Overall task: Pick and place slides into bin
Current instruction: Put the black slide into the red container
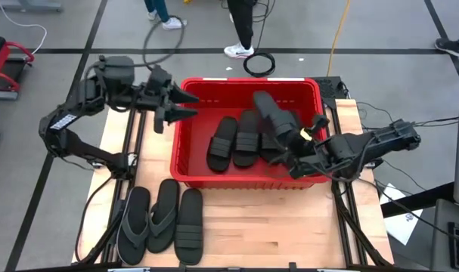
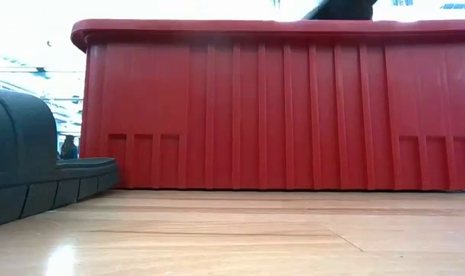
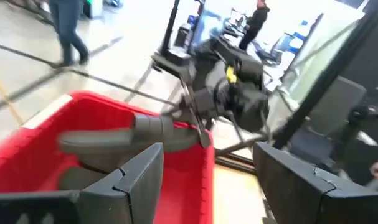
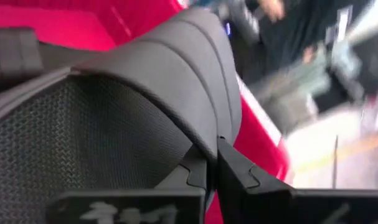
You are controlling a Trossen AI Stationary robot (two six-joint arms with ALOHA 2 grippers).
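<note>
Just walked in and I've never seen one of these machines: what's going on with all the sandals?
Two robot arms are putting slides into a red bin. The right gripper holds a black slide over the bin, fingers clamped on it. Three slides lie inside already. Three more wait on the table in front of the bin. The left gripper hangs open at the bin's left rim, holding nothing.

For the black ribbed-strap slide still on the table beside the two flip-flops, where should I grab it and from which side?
Grip the black slide across its wide ribbed strap, coming straight down from above. It lies flat, sole down, so the raised strap looks like the only part fingers can close around. A flip-flop lies close against one side, so approach from its free outer side, probably with the open left gripper.
</note>
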